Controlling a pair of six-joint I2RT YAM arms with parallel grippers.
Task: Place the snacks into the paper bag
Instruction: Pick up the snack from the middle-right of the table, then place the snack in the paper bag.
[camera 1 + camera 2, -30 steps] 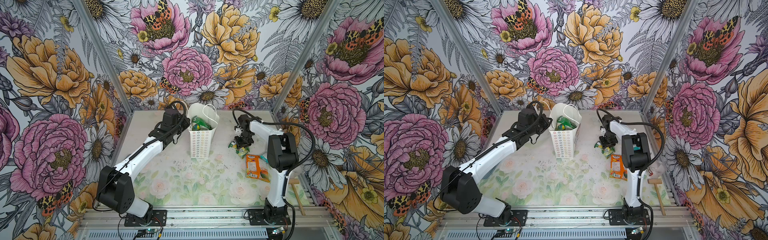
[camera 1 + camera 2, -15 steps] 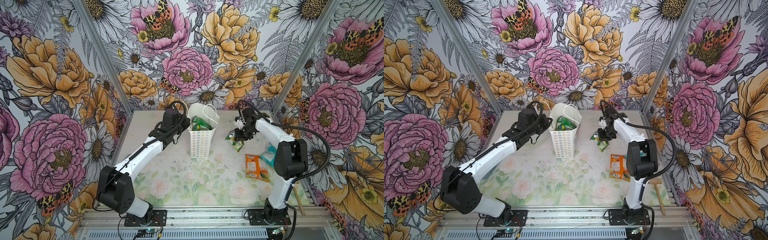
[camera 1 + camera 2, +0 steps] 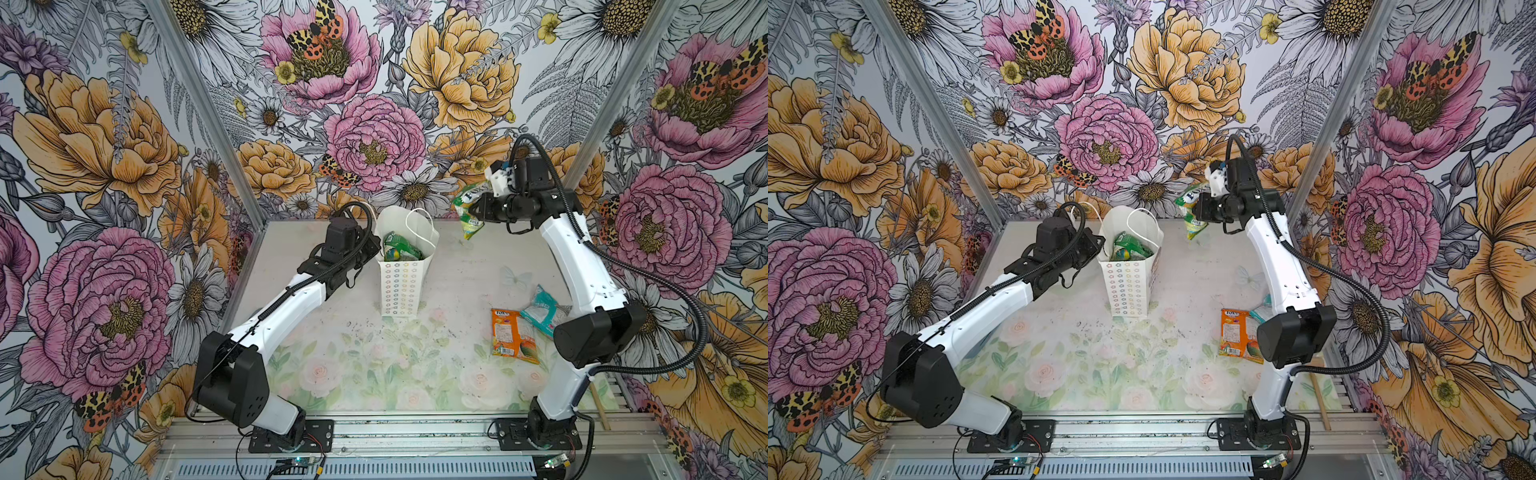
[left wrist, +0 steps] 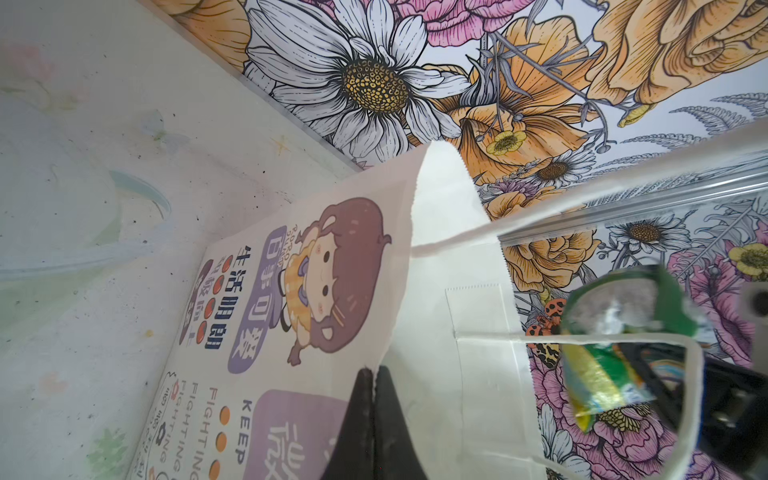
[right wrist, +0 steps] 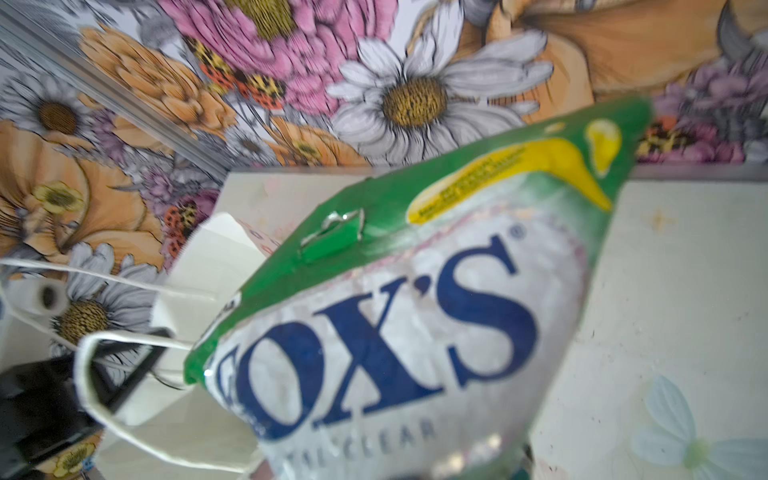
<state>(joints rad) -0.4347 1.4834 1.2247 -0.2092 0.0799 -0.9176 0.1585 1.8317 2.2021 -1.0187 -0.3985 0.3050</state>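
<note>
The white paper bag stands upright at the back middle with green snacks inside. My left gripper is shut on the bag's side wall near its rim. My right gripper is shut on a green FOX'S packet, which hangs in the air to the right of the bag's mouth and above it. The packet hides that gripper's fingers in the right wrist view. An orange packet and a teal one lie on the table at the right.
A wooden mallet handle lies by the right front edge. The bag's cord handles loop over its mouth. Flowered walls close in the back and both sides. My right arm's elbow hangs over the teal packet.
My right gripper closed on the green packet and lifted it off the table, up and back towards the bag's mouth. The left arm and the bag have not moved.
</note>
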